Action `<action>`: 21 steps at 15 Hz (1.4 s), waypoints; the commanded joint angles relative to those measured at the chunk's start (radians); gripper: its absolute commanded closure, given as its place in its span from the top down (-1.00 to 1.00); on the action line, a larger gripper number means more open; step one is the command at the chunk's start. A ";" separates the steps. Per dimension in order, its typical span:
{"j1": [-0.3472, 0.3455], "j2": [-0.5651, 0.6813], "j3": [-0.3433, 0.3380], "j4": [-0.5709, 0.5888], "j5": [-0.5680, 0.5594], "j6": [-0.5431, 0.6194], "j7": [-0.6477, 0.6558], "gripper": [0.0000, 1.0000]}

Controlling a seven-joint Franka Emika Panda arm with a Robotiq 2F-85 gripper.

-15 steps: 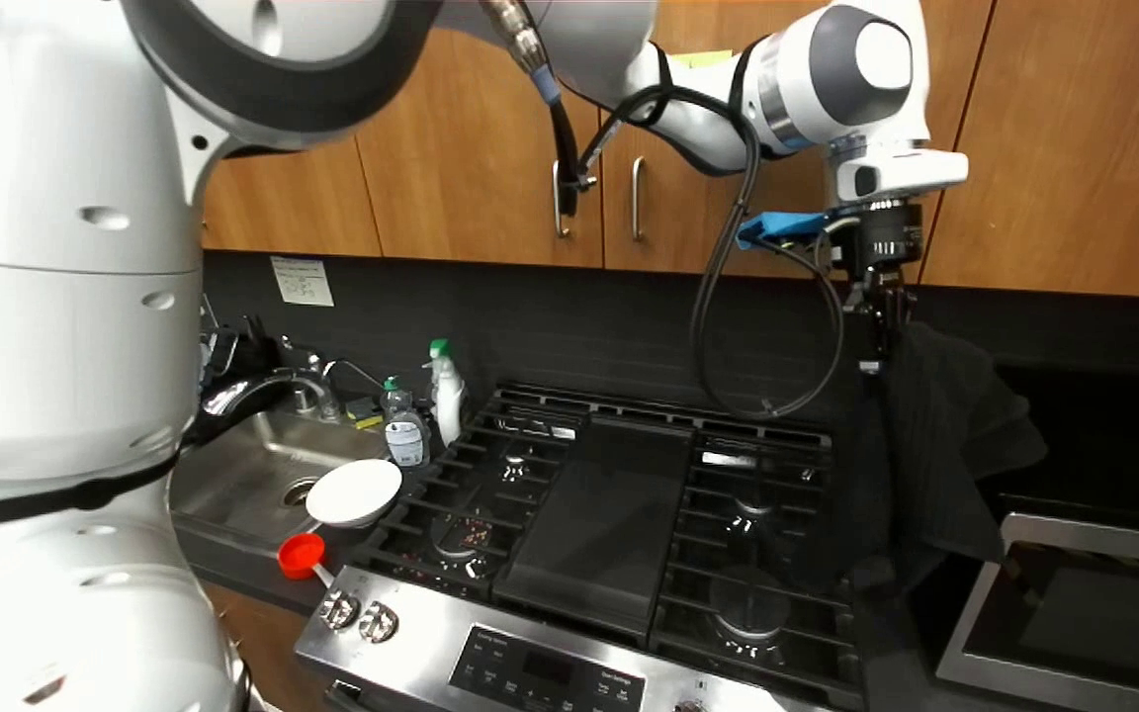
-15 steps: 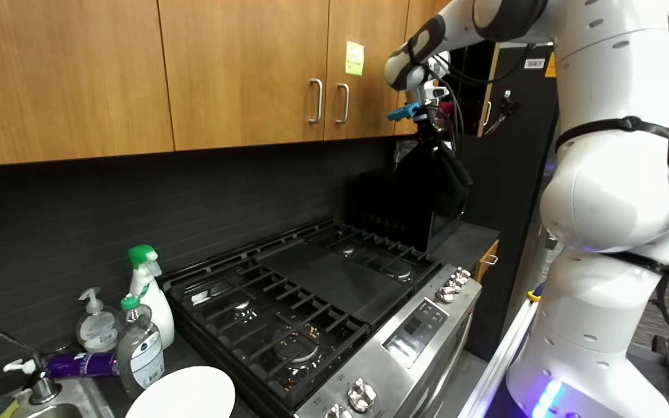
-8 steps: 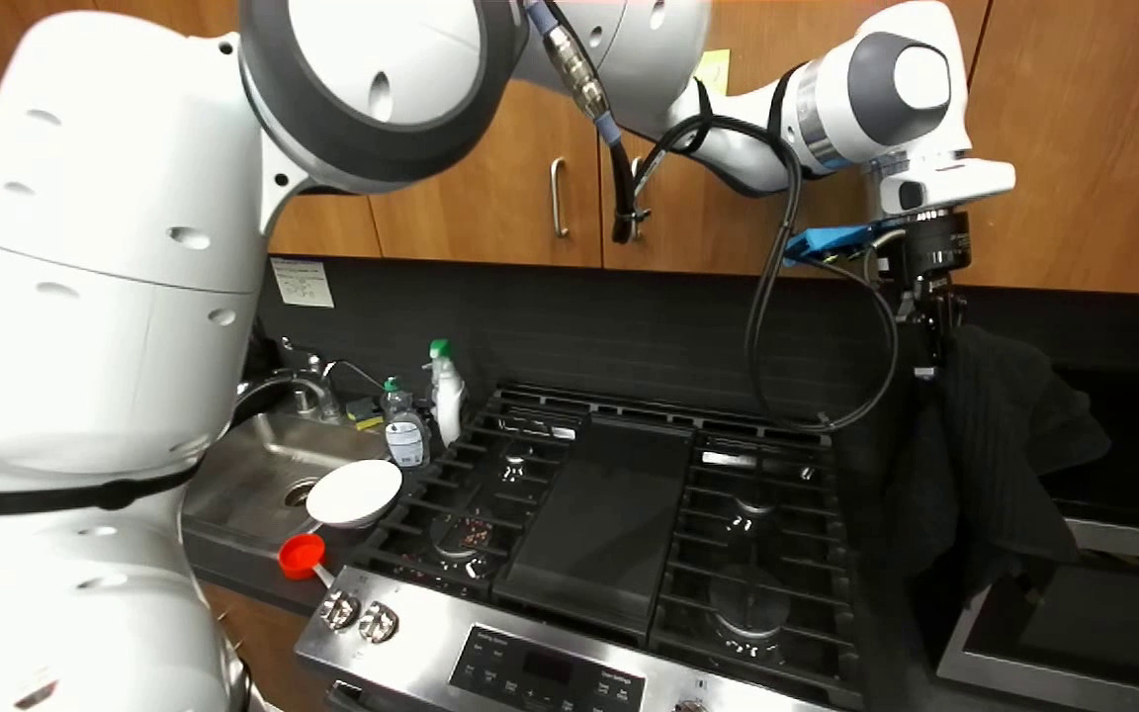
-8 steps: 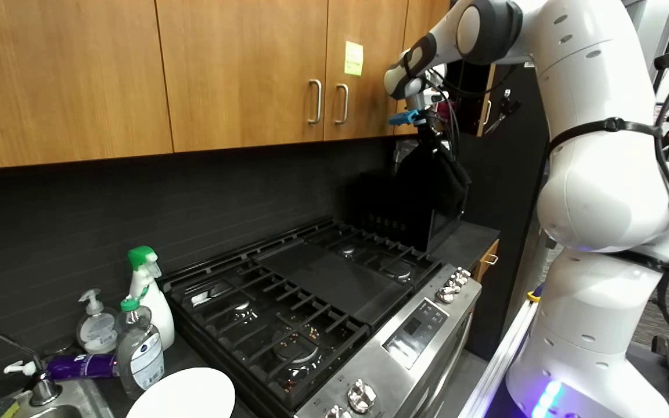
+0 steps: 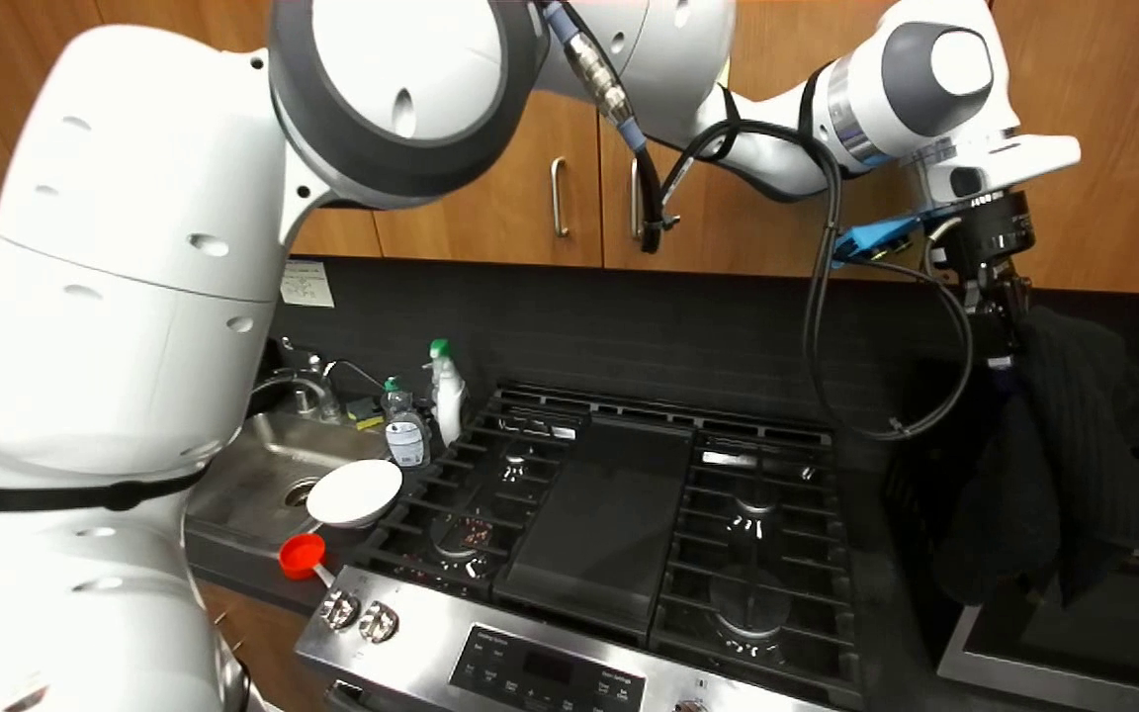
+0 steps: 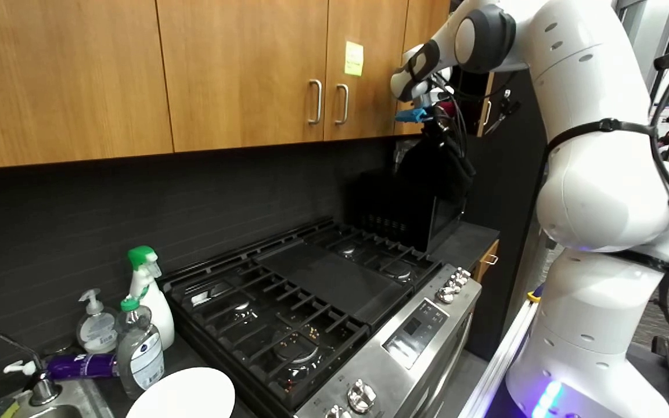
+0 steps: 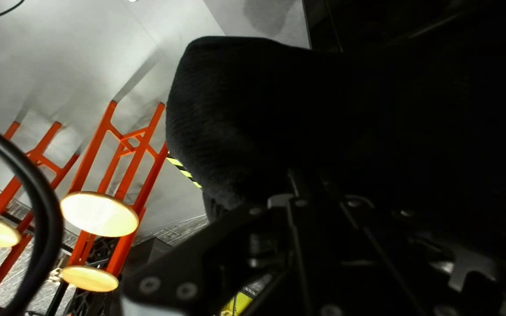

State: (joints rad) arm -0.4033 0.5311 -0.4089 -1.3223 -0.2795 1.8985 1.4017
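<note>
We see the hand [image 5: 1006, 352] clenched on a black cloth [image 5: 1084, 465], which hangs from it in loose folds and covers much of the wrist view. Close below the hand we find a black microwave [image 6: 392, 223]; whether the cloth touches it, we cannot tell. Above and behind the hand run the wooden cupboards [image 5: 1113, 89]. Lower than the hand and off to one side lies the gas stove [image 5: 423, 625], a flat dark griddle [image 5: 601, 514] across its middle. Past the stove, well apart from the hand, we make out a white spray bottle [image 5: 448, 403], a clear bottle [image 5: 407, 438], a white dish [image 5: 355, 491] and a red measuring cup [image 5: 302, 555]. Farthest off we have the steel sink [image 5: 245, 483].
</note>
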 commanded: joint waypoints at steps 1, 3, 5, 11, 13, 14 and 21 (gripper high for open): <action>-0.020 0.129 -0.013 0.155 -0.003 -0.019 -0.014 -0.95; -0.020 0.191 -0.009 0.217 -0.005 -0.005 -0.019 -0.95; -0.013 0.261 -0.011 0.299 -0.009 -0.019 -0.008 -0.95; -0.040 0.255 -0.012 0.278 -0.006 -0.003 -0.046 -0.81; -0.043 0.261 -0.012 0.287 -0.004 -0.003 -0.052 -0.81; -0.044 0.262 -0.012 0.289 -0.004 -0.003 -0.053 -0.81; -0.025 0.266 -0.022 0.297 -0.019 -0.010 -0.022 -0.95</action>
State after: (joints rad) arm -0.4510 0.7944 -0.4216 -1.0322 -0.2831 1.8962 1.3467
